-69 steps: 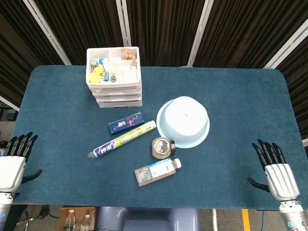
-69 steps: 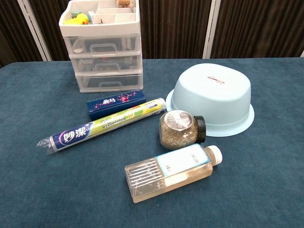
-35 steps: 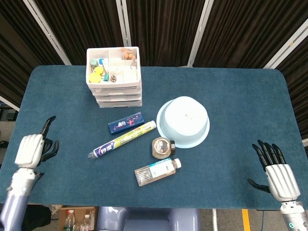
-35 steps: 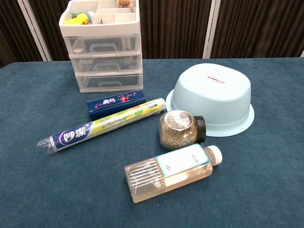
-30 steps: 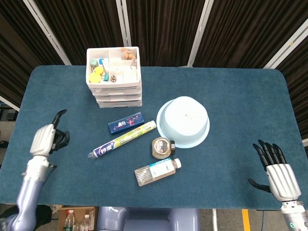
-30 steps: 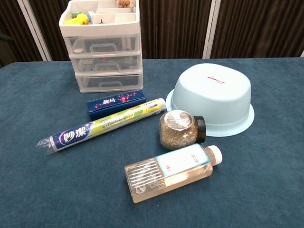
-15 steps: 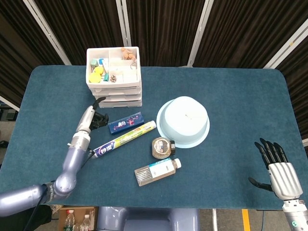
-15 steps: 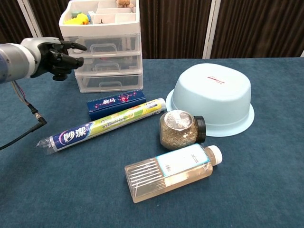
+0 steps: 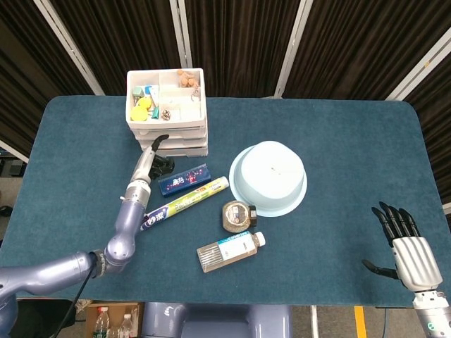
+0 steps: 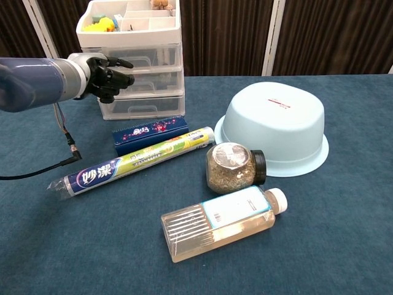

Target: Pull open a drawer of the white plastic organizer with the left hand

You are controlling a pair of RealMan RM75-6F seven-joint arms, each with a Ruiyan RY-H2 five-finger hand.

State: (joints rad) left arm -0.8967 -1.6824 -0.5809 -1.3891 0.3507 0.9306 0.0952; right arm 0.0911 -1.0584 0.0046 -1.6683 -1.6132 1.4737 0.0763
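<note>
The white plastic organizer (image 9: 167,113) stands at the back left of the table, with an open top tray of small items. Its clear drawers (image 10: 140,83) are all pushed in. My left hand (image 10: 108,76) hovers at the left front of the drawers, level with the middle one, its dark fingers (image 10: 124,79) partly curled and pointing at the drawer fronts. It holds nothing, and I cannot tell whether it touches a drawer. In the head view the left hand (image 9: 153,159) sits just below the organizer. My right hand (image 9: 406,248) rests spread at the front right corner.
A dark blue box (image 10: 149,134) and a plastic-wrap roll (image 10: 132,161) lie just in front of the organizer. An upturned pale blue bowl (image 10: 273,129), a jar of seeds (image 10: 232,167) and a flat clear bottle (image 10: 221,221) sit mid-table.
My left arm has swung from the front left table edge across to the front of the organizer. The right hand has stayed put and the drawers have not moved.
</note>
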